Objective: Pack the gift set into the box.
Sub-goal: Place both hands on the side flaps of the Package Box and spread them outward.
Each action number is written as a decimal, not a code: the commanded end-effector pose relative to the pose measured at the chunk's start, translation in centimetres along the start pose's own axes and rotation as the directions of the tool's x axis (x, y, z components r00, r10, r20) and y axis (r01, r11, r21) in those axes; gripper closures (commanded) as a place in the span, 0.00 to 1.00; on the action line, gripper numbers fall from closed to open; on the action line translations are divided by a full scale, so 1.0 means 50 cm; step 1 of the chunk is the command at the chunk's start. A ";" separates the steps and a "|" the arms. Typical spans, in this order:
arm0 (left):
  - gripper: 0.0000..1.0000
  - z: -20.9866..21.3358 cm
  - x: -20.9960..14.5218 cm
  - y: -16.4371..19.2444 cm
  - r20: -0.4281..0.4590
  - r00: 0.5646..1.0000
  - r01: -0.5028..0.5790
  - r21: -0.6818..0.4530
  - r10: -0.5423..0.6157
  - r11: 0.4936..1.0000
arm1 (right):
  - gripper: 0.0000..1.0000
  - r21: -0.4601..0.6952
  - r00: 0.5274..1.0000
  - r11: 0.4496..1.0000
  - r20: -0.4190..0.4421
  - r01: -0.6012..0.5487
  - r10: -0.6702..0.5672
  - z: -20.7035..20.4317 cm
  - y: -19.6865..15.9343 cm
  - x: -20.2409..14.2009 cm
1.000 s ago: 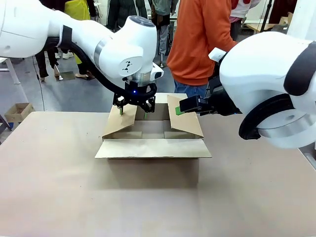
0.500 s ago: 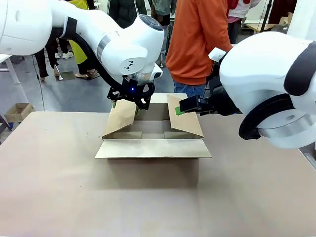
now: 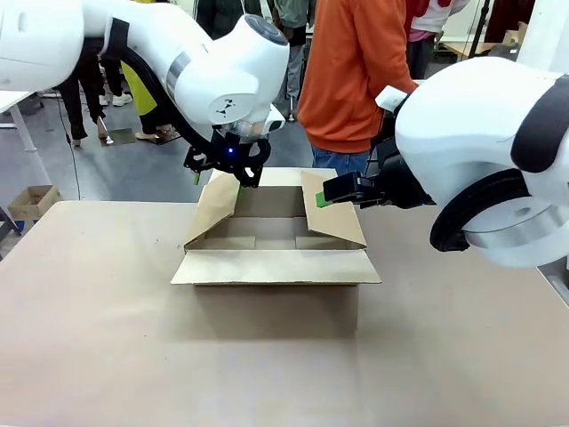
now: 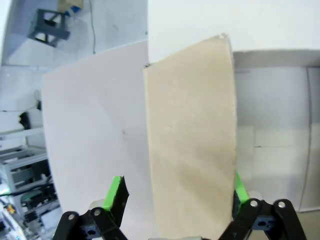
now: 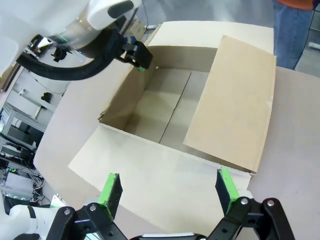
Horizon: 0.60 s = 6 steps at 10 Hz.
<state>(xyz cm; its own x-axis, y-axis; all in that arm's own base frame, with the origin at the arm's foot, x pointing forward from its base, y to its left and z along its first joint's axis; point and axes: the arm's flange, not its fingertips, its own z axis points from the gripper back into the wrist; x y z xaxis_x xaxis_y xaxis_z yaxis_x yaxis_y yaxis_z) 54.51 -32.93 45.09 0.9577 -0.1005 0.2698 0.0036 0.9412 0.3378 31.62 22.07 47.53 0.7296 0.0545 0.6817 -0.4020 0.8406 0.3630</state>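
The box [image 3: 276, 267] stands open in the middle of the table, its bare cardboard floor [image 5: 165, 112] showing. My left gripper [image 3: 218, 175] hovers open over the upper edge of the left flap [image 3: 213, 209]. In the left wrist view that flap [image 4: 192, 140] runs up between the green pads [image 4: 116, 190] of my left gripper [image 4: 177, 192]. My right gripper [image 3: 322, 197] is open at the upper edge of the right flap [image 3: 336, 221]. From its own wrist view, the right gripper [image 5: 168, 187] looks down on the carton and on the left gripper [image 5: 137, 52]. The gift set is out of view.
A person in an orange top [image 3: 356, 80] stands at the far side, right behind the box. A small brown carton [image 3: 31, 200] sits on the floor at far left. Bare table [image 3: 98, 338] lies in front of the box and on both sides.
My left gripper has risen and shifted left and back, from inside the left flap to above its top edge. The flap now stands more upright. The right arm has not moved.
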 end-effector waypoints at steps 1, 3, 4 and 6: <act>0.00 0.018 -0.004 0.046 0.020 0.998 -0.062 0.000 0.062 0.998 | 0.00 0.000 1.000 1.000 -0.006 0.002 -0.002 0.007 0.000 0.002; 0.00 0.032 -0.006 0.105 0.019 0.995 -0.099 -0.051 0.100 0.994 | 0.00 0.000 1.000 1.000 -0.006 0.002 -0.002 0.007 0.000 0.002; 0.00 0.029 -0.011 0.133 0.007 0.994 -0.113 -0.078 0.113 0.991 | 0.00 0.000 1.000 1.000 -0.006 0.002 -0.002 0.007 0.000 0.002; 0.00 0.011 -0.026 0.198 -0.025 0.990 -0.143 -0.154 0.140 0.978 | 0.00 0.000 1.000 1.000 -0.006 0.002 -0.002 0.007 0.000 0.002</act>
<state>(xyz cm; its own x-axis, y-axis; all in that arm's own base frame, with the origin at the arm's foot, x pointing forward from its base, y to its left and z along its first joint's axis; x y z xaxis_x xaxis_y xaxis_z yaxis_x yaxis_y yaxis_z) 54.49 -25.88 49.30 0.9498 0.0431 0.3100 -0.1125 0.9712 0.2098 31.62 22.07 47.52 0.7297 0.0545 0.6816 -0.4018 0.8407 0.3629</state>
